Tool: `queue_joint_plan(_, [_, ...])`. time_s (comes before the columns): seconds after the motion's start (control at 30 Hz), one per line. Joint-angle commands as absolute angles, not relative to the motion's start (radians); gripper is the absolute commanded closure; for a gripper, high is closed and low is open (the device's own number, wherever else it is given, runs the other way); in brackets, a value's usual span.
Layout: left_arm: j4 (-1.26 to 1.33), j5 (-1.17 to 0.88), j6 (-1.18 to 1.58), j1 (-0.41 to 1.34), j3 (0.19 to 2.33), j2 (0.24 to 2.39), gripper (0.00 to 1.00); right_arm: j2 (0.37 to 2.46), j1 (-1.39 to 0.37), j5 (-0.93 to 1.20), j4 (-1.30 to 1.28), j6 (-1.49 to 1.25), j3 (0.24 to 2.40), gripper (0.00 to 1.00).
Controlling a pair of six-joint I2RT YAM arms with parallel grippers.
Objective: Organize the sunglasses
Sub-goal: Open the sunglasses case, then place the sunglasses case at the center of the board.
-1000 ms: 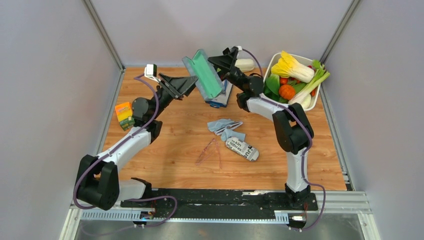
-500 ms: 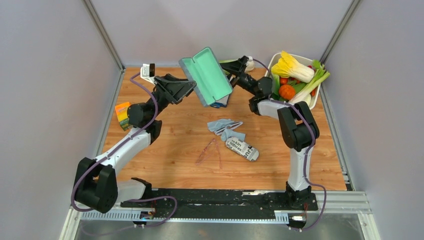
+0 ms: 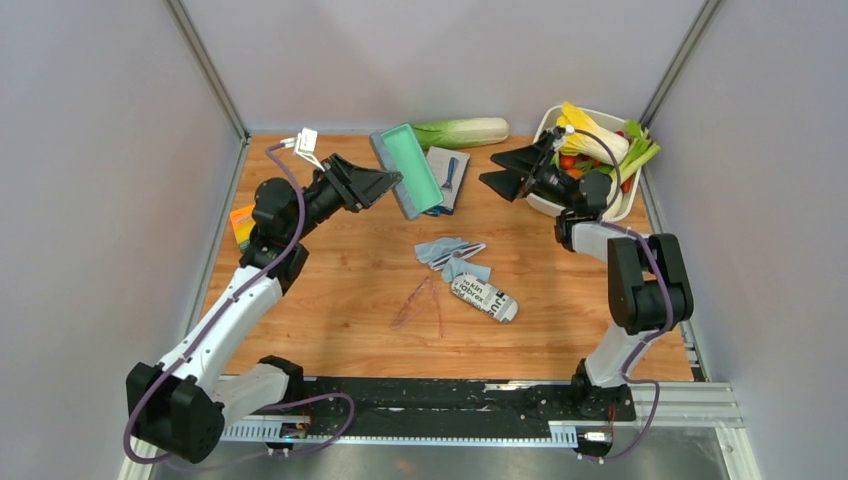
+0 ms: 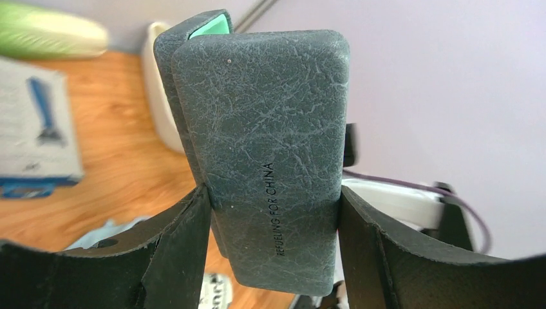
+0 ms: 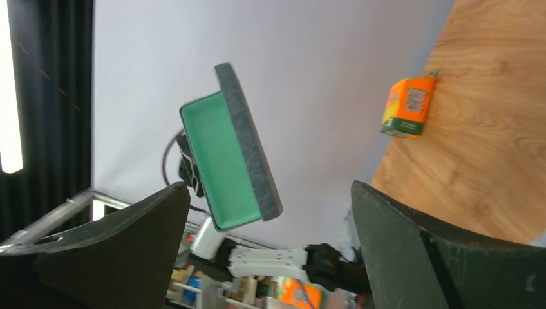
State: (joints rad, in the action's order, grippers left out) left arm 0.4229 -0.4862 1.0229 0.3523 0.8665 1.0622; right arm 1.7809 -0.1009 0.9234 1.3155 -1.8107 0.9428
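Our right gripper (image 3: 490, 168) lets go of the case (image 3: 410, 172) and pulls back, jaws wide.
Our left gripper (image 4: 273, 209) holds the open case tight. We should keep it steady while the right goes down to the sunglasses (image 3: 420, 302), lying mid-table (image 3: 330, 300), and pinches the frame gently.

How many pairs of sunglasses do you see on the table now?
1. The sunglasses lie near the middle of the table, left of the printed tube, nearer than the blue cloth. Another could be hidden under that cloth.
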Motion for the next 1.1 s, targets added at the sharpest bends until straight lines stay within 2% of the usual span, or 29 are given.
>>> queue_joint_plan(0.0, [0.225, -0.443, 0.874, 0.319, 0.887, 1.098, 0.59, 1.649, -0.117, 1.002, 1.092, -1.394, 0.894, 0.01])
queue_joint_plan(0.13, [0.284, -0.492, 0.865, 0.29, 0.845, 1.207, 0.59, 1.527, -0.133, 0.919, 0.457, -0.885, 0.958, 0.0])
queue_joint_plan(0.23, [0.33, -0.506, 0.848, 0.285, 0.828, 1.288, 0.59, 1.482, -0.15, 0.841, 0.197, -0.678, 0.991, 0.01])
queue_joint_plan(0.53, [0.463, -0.601, 0.873, 0.256, 0.786, 1.529, 0.58, 1.457, -0.164, 0.847, 0.149, -0.589, 0.865, 0.01])
queue_joint_plan(0.63, [0.538, -0.633, 0.896, 0.25, 0.756, 1.595, 0.58, 1.476, -0.262, 0.738, 0.033, -0.487, 0.905, 0.01])
queue_joint_plan(0.77, [0.626, -0.673, 0.936, 0.247, 0.719, 1.624, 0.57, 1.566, -0.411, 0.524, -0.097, -0.402, 1.008, 0.07])
queue_joint_plan(0.9, [0.643, -0.696, 0.94, 0.236, 0.706, 1.62, 0.57, 1.678, -0.514, 0.41, -0.126, -0.393, 1.09, 0.12])
queue_joint_plan(1.07, [0.698, -0.73, 0.963, 0.222, 0.661, 1.595, 0.57, 1.817, -0.566, 0.304, -0.179, -0.39, 1.221, 0.25])
